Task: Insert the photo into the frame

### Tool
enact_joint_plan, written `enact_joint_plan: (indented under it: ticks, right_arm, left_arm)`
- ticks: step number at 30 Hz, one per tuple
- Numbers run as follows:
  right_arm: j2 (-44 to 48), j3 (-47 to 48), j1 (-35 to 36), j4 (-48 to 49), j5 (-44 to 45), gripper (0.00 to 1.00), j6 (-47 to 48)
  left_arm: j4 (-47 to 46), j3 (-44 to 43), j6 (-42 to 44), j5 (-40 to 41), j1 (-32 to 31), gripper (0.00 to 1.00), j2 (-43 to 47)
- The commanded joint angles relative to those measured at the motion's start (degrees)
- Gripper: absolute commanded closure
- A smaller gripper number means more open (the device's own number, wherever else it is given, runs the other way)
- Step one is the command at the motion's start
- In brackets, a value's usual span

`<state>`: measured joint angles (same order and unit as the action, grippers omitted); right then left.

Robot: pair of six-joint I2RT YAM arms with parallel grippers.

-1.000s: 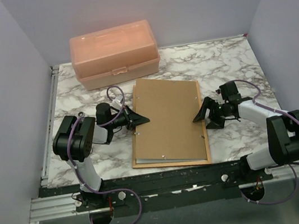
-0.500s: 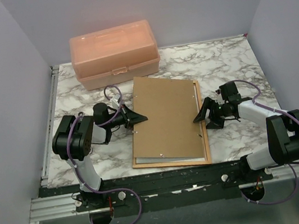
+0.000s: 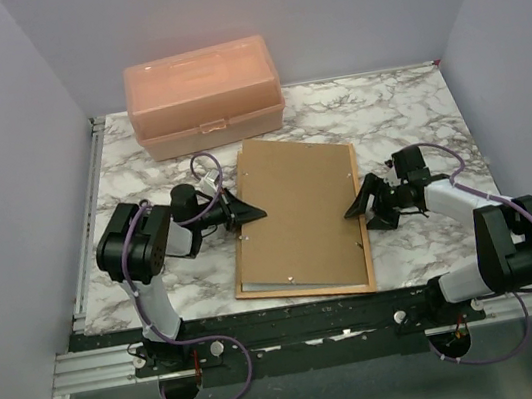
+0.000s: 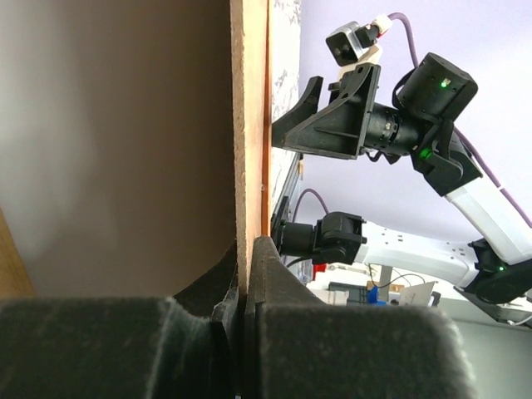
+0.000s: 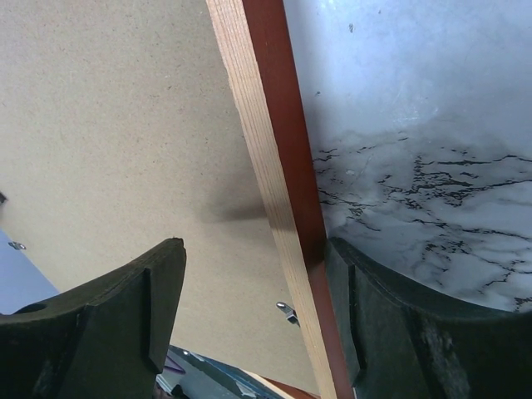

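Observation:
The frame (image 3: 366, 249) lies face down on the marble table, its reddish-brown and pale rail (image 5: 274, 166) showing in the right wrist view. A brown backing board (image 3: 298, 210) covers it. Only a thin blue-grey strip of the photo (image 3: 265, 286) shows under the board's near edge. My left gripper (image 3: 254, 213) is shut on the board's left edge (image 4: 249, 125), with one finger above and one below. My right gripper (image 3: 360, 215) stands open astride the frame's right rail. One of its fingers (image 5: 150, 307) hangs over the board and the other (image 5: 366, 316) is on the table side.
A peach plastic box (image 3: 204, 96) stands at the back left, just beyond the board's far corner. Bare marble table (image 3: 405, 117) lies to the right and behind. Grey walls close in both sides and the back.
The board swung slightly left at its far end, baring a pale strip along the right rail, then swung back over it. The right jaws have narrowed a little.

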<state>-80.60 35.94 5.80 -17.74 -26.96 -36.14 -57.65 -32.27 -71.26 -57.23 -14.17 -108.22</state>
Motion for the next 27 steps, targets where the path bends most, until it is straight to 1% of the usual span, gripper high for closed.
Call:
enact_joint_plan:
  ticks: [1, 6, 13, 16, 20, 23, 24, 27]
  right_arm:
    - [-1.5, -1.8, -0.2, 1.9, -0.9, 0.26, -0.3]
    - [-1.3, -2.2, -0.2, 2.1, -1.0, 0.27, -0.3]
    - [-1.1, -2.3, -0.2, 2.2, -0.6, 0.27, -0.3]
    - [-0.9, -2.2, -0.3, 1.7, 0.2, 0.28, -0.1]
    - [-0.2, -1.3, -0.2, -0.3, 2.8, 0.28, 0.8]
    - [0.3, -0.9, -0.2, -1.5, 4.8, 0.29, 1.2]
    - [0.3, -0.8, -0.2, -1.6, 5.3, 0.30, 1.4]
    - [0.3, -1.0, -0.2, -1.6, 5.8, 0.31, 1.6]
  left_arm:
    - [-6.5, 0.6, -2.6, -0.1, -1.1, 1.00, -1.6]
    - [-5.9, 2.4, -2.3, 3.3, -1.3, 1.00, -1.2]
    - [-4.9, 2.8, -2.1, 4.3, -1.9, 1.00, -1.2]
    - [-2.0, 2.5, -0.5, 4.5, -2.2, 1.00, -0.7]
    - [5.2, 1.7, 3.5, 5.5, -2.6, 0.88, 0.9]
    - [11.6, 0.6, 6.7, 6.1, -3.0, 0.72, 2.2]
    - [13.4, 0.3, 7.9, 6.5, -3.0, 0.71, 2.7]
    - [17.5, 0.2, 10.2, 8.1, -3.4, 0.71, 4.6]
